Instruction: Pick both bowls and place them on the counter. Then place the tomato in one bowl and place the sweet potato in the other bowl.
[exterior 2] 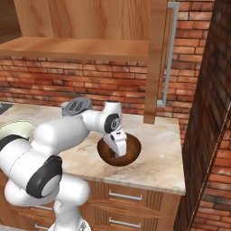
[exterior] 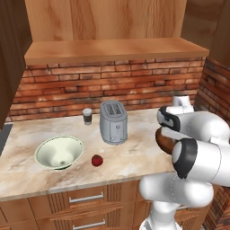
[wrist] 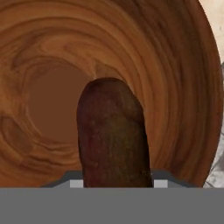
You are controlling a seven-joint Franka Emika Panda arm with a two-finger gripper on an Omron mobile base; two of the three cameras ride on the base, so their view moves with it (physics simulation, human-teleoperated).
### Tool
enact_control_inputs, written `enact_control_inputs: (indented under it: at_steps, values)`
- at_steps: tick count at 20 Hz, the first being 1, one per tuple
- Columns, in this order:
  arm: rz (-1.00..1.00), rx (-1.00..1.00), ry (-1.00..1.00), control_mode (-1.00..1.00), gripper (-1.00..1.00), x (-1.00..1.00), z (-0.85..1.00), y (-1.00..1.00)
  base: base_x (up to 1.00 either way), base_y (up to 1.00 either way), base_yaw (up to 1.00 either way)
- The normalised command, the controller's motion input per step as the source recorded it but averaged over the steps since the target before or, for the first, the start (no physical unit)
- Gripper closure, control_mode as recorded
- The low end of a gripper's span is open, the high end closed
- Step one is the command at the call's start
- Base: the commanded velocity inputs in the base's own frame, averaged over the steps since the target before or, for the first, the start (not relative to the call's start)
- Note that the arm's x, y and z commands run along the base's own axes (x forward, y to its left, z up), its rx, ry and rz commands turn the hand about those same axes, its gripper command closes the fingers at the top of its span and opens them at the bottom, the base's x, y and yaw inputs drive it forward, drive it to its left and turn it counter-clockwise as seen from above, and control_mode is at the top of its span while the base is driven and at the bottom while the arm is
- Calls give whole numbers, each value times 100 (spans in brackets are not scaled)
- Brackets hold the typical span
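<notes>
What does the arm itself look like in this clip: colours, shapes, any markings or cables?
A glossy white arm built of fat rounded segments, with dark, near-black bands at the joints and a dark curved patch on the forearm. The gripper is a white block. In the hand view its pale grey fingers barely peek above the bottom band. No cables or printed markings are visible.

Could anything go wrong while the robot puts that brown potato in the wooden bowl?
The sweet potato sits between the gripper's fingers over the dark brown bowl. If it is let go from too high, it might bounce or roll out. The hand is low inside the bowl, so it could bump the rim and push it along the counter. The tomato is still on the counter beside the white bowl.
</notes>
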Motion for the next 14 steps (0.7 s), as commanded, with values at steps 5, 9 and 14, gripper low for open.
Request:
enact_control_inputs:
  at_steps: [5, 9, 14]
  values:
    - [0, 0, 0, -100, 100, 9, -14, 3, 0, 0, 0]
    - [0, 0, 0, -100, -100, 5, -15, 0, 0, 0, 0]
    - [0, 0, -2, -100, -100, 0, -1, 0, 0, 0, 0]
